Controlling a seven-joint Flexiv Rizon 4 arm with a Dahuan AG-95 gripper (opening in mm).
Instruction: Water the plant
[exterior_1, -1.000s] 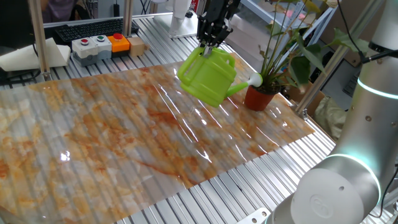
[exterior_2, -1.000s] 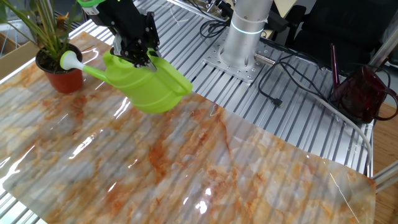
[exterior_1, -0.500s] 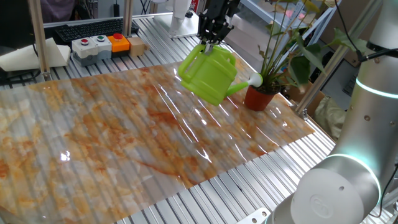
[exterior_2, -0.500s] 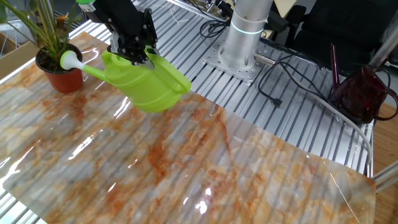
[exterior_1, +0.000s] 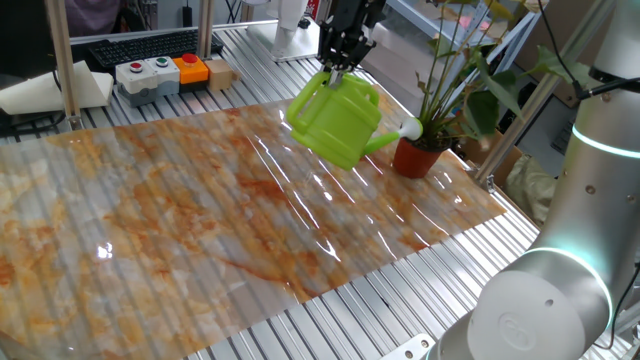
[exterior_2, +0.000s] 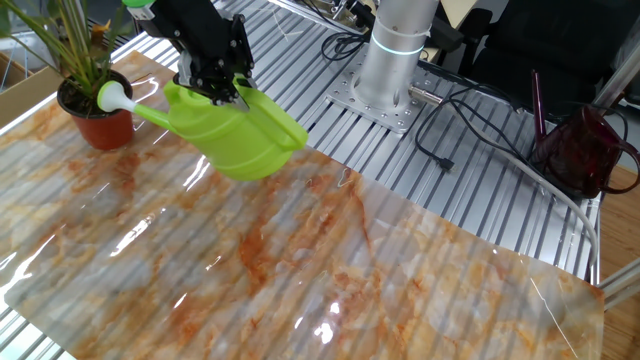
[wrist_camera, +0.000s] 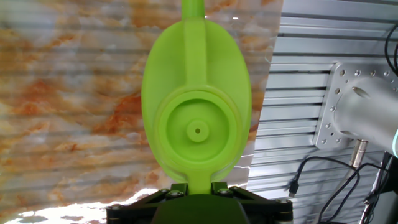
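Houseplant (exterior_1: 455, 75) stems are seen to be long and thin, rising from a small terracotta-red round pot (exterior_1: 418, 157) and carrying large dark-green leaves; in the other fixed view only the lower stems and the pot (exterior_2: 93, 118) are in frame. The plant is set at the far corner of the marble-patterned mat (exterior_1: 200, 220), beyond and below the jaws, on the spout side.

The gripper (exterior_1: 338, 68) is seen clamped on the handle of a lime-green plastic watering can (exterior_1: 338, 122), its jaws drawn in against the handle from both sides. The can (exterior_2: 240, 130) is held clear of the mat and tilted, with its white-tipped spout (exterior_2: 112, 97) reaching out from the jaws to just over the pot's rim. In the hand view the can (wrist_camera: 196, 106) hangs straight ahead of the jaws, its round lid facing the camera.

Against the frames taken a second earlier, the can is found at the same height and tilt; the plant is unmoved.

No brand, label or legible writing can be made out on any object.
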